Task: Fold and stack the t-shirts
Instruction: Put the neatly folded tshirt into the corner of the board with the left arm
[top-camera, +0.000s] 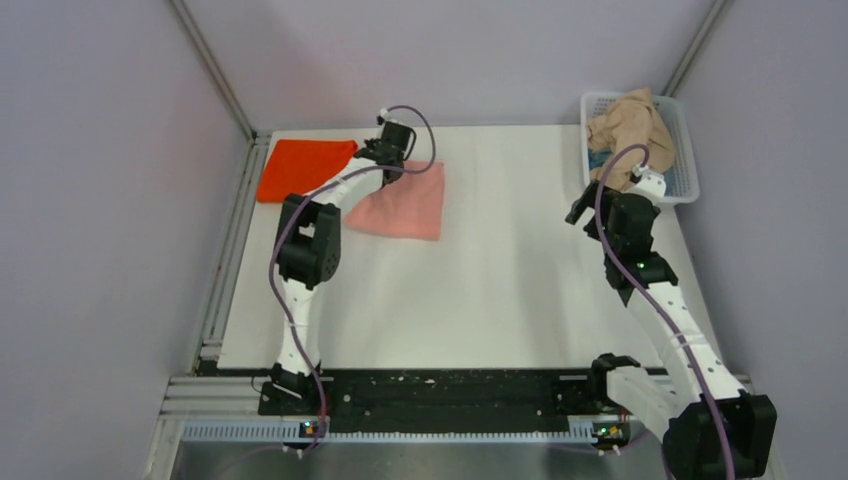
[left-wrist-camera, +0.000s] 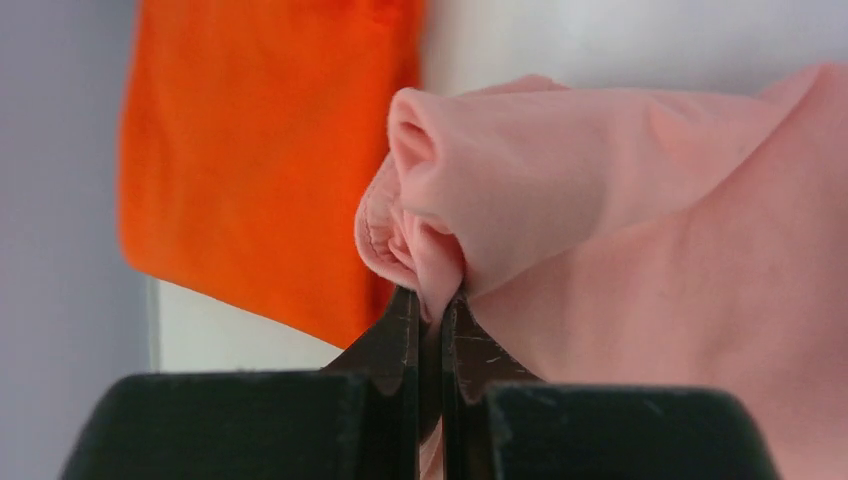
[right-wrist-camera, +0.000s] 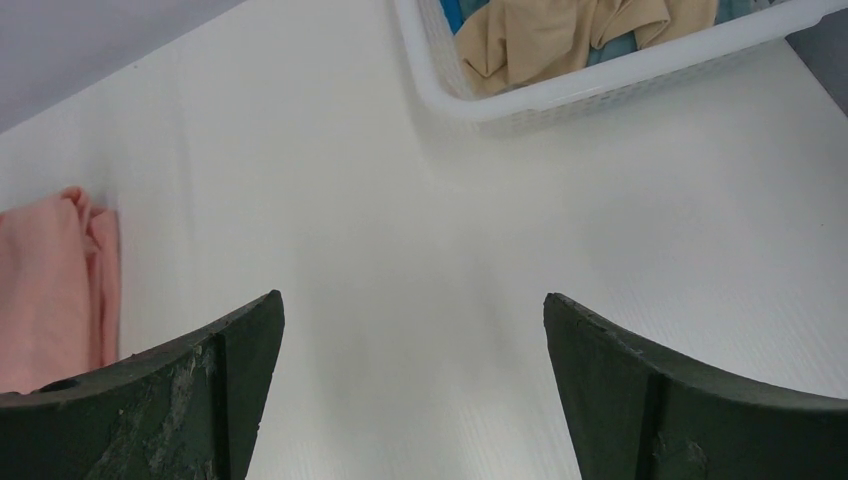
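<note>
The folded salmon-pink t-shirt (top-camera: 405, 205) lies on the white table left of the middle. My left gripper (top-camera: 388, 150) is shut on its far left corner; the left wrist view shows the pinched pink cloth (left-wrist-camera: 520, 180) bunched between the fingertips (left-wrist-camera: 405, 325). The folded orange-red t-shirt (top-camera: 300, 168) lies flat at the far left, just beside the pink one, and also shows in the left wrist view (left-wrist-camera: 260, 150). The beige-tan t-shirt (top-camera: 625, 125) is crumpled in the white basket (top-camera: 684, 150). My right gripper (top-camera: 580, 210) is open and empty, hovering over bare table near the basket.
The white lattice basket (right-wrist-camera: 600, 85) stands at the far right corner with beige cloth (right-wrist-camera: 540, 35) and something blue in it. Grey walls close the table on the left, back and right. The pink shirt's edge (right-wrist-camera: 60, 280) shows at left in the right wrist view.
</note>
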